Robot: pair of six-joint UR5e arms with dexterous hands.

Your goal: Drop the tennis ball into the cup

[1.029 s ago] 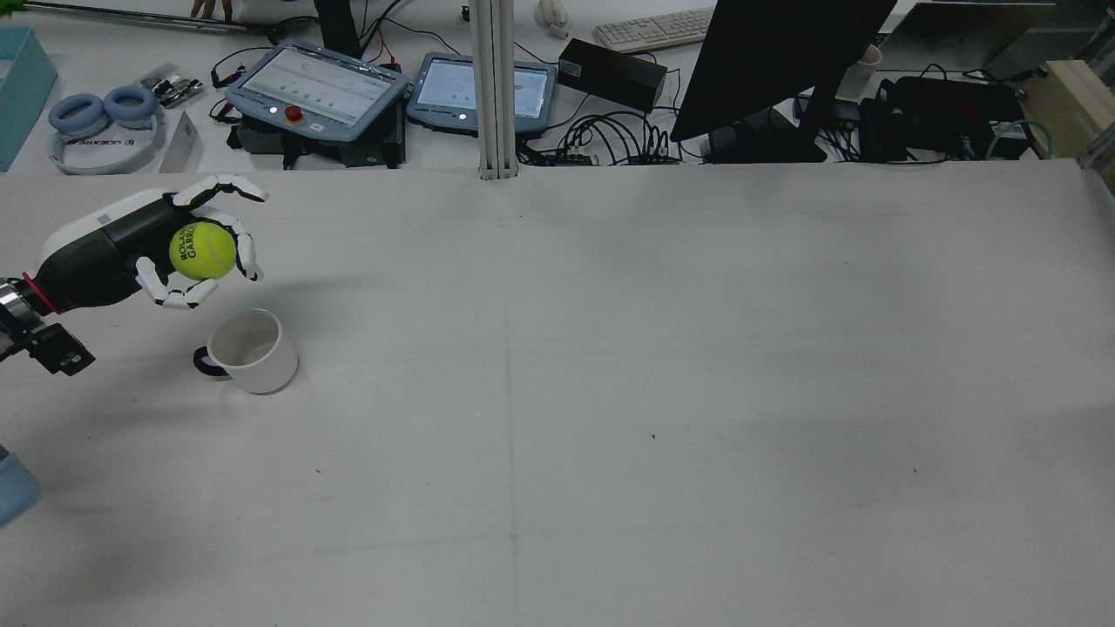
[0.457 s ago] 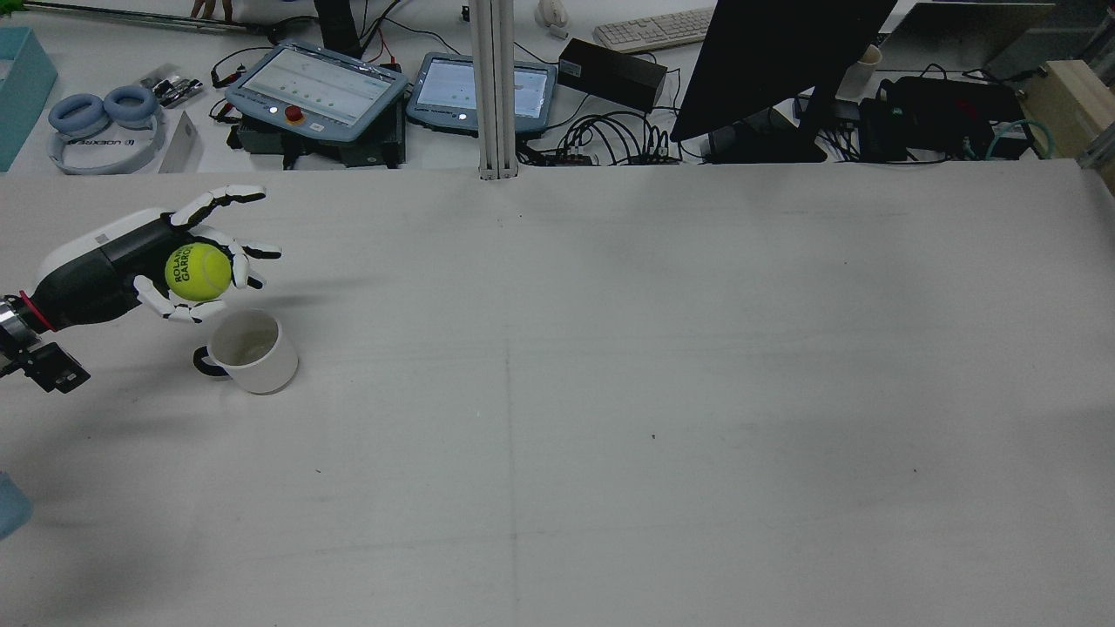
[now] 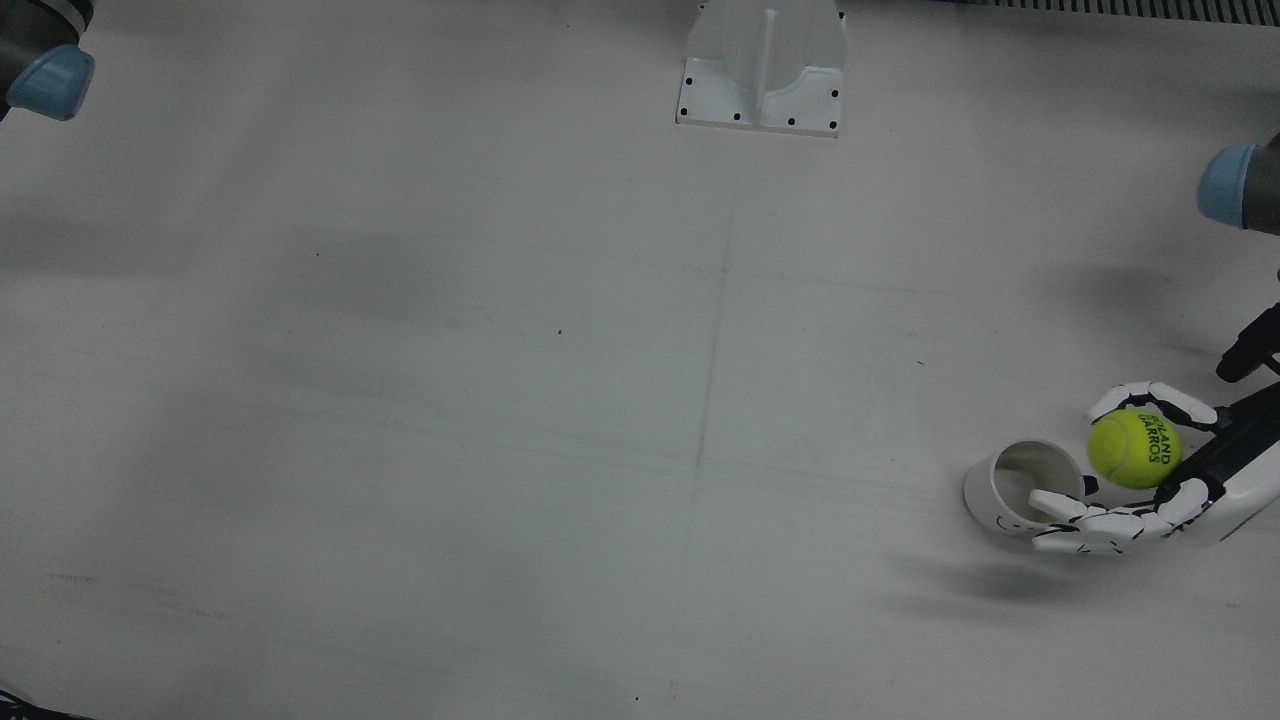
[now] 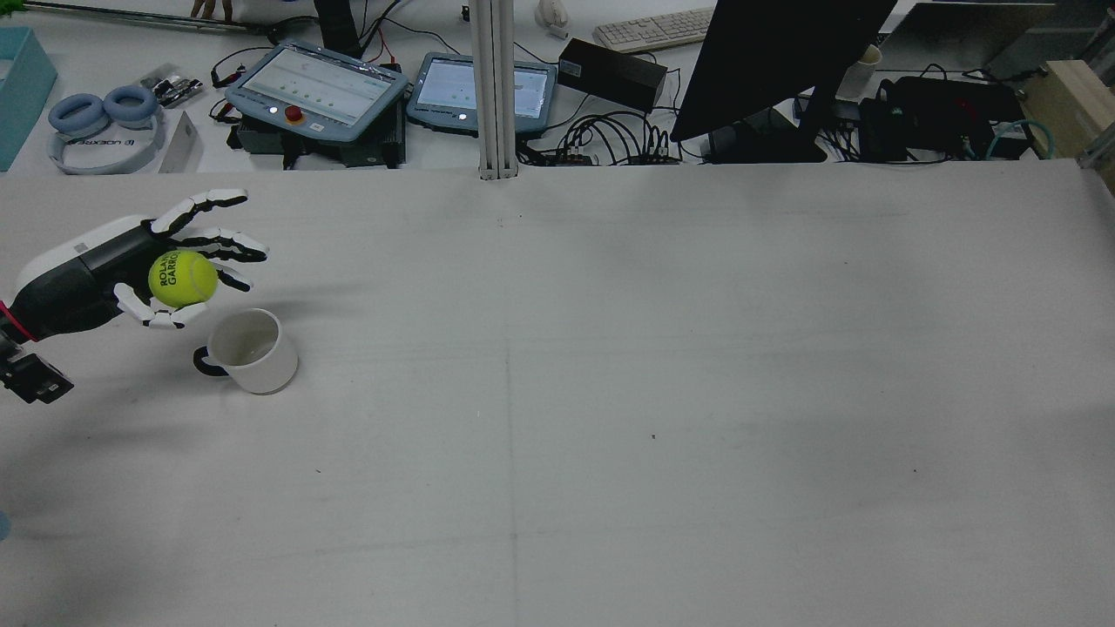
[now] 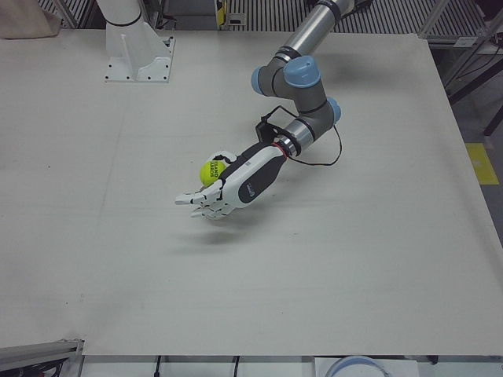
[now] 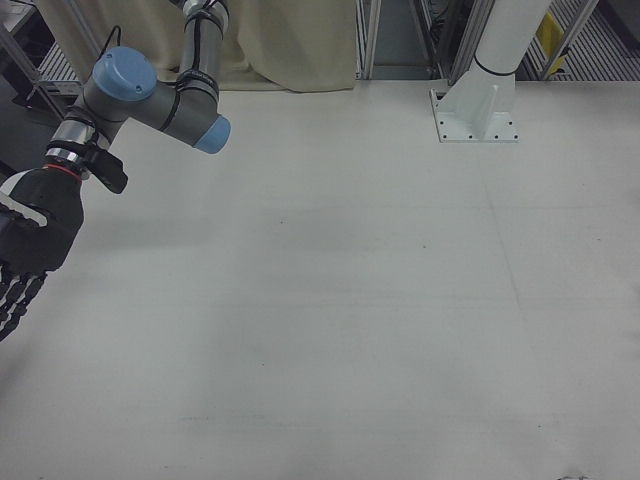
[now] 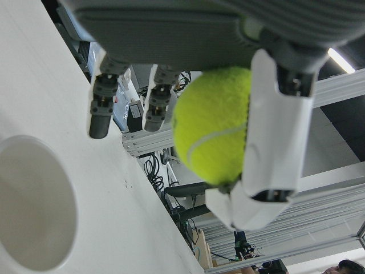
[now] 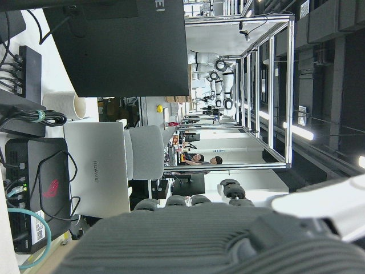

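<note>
Rear view: the white table [image 4: 610,392] fills the scene, bare across its middle and its right half. At its left edge the left arm [image 5: 302,86] reaches in and carries the left hand [image 4: 131,270] above the tabletop, just beside the cup [image 4: 253,350] and on the side away from the camera. The right hand [image 6: 25,250] shows only at the edge of the right-front view (well away from the cup), its fingers pointing out level and spread, with nothing in them. The white cup stands upright on the table, mouth up, its dark handle [image 4: 205,363] turned toward the left arm. The tennis ball [image 4: 181,279], yellow-green with dark lettering, sits against the left palm, pinched between the thumb and the fingers while several fingers stretch out straight past it. In the left hand view the ball [image 7: 214,128] hangs beside the cup's open mouth [image 7: 34,205], not over it.
</note>
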